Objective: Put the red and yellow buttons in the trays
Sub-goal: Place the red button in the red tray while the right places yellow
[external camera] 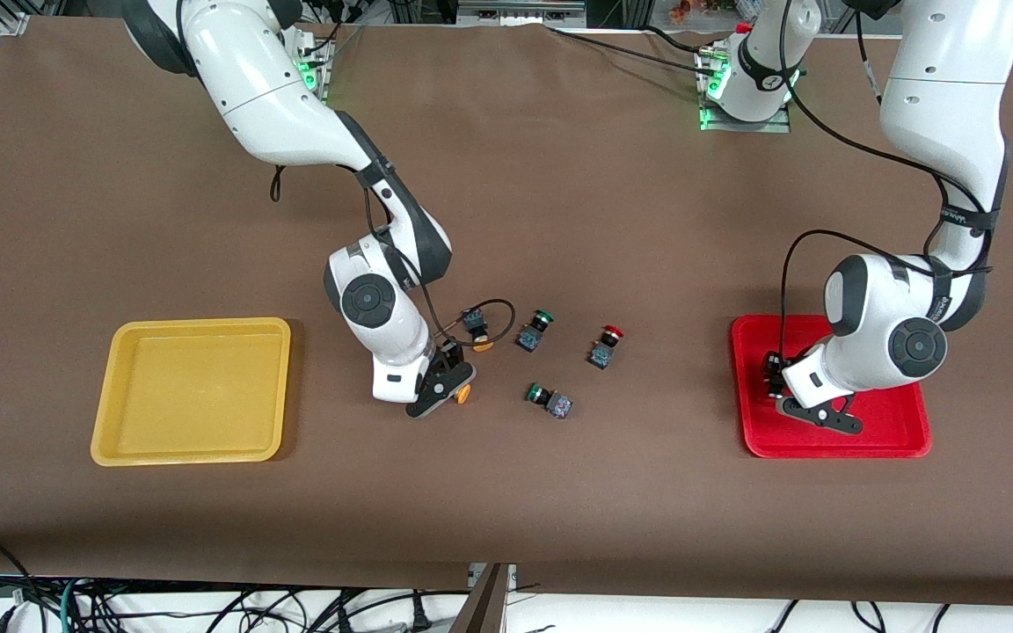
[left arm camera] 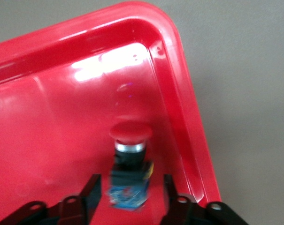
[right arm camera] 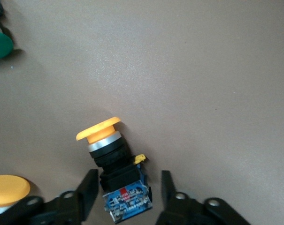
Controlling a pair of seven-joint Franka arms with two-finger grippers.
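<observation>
Your left gripper (left arm camera: 127, 197) sits low in the red tray (external camera: 893, 431), fingers apart with a gap on each side of a red button (left arm camera: 130, 161) lying on the tray floor. Your right gripper (right arm camera: 127, 192) is down at the table (external camera: 559, 176), fingers either side of a yellow button's (right arm camera: 111, 157) body; can't tell if they clamp it. A second yellow button (external camera: 477, 330) lies beside it. Another red button (external camera: 605, 346) and two green buttons (external camera: 535, 331) lie mid-table. The yellow tray (external camera: 111, 413) is toward the right arm's end. Brown cloth covers the table.
</observation>
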